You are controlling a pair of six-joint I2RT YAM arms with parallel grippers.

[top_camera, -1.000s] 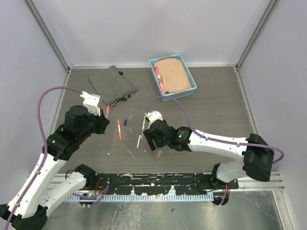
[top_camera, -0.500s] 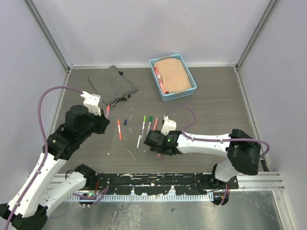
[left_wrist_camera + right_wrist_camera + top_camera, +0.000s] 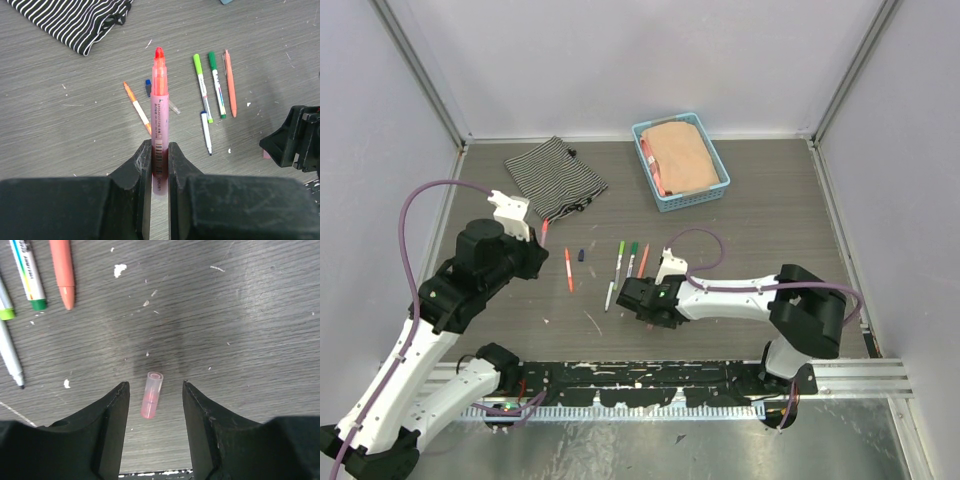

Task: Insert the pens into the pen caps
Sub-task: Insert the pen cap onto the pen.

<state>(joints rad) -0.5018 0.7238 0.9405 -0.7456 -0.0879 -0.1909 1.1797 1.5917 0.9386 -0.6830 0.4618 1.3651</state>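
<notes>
My left gripper [image 3: 160, 150] is shut on a pink pen [image 3: 159, 105] with an orange-red tip and holds it above the table; it also shows in the top view [image 3: 542, 232]. My right gripper [image 3: 154, 387] is open and low over the table, with one jaw on each side of a small pink pen cap [image 3: 152, 395] that lies flat. Several pens lie on the table: an orange-white one [image 3: 138, 107], a light green-ended one [image 3: 202, 85], a dark green-ended one [image 3: 216, 85], an orange one [image 3: 230, 82] and a white one [image 3: 206, 132]. A dark blue cap [image 3: 148, 86] lies among them.
A striped cloth [image 3: 553, 177] lies at the back left. A blue basket [image 3: 718, 160] holding a peach cloth stands at the back centre. The right arm's gripper [image 3: 652, 300] is just near of the row of pens [image 3: 631, 258].
My right gripper has moved off the row of pens toward the near edge and now sits around the pink cap. The left arm and its pen have not moved.
</notes>
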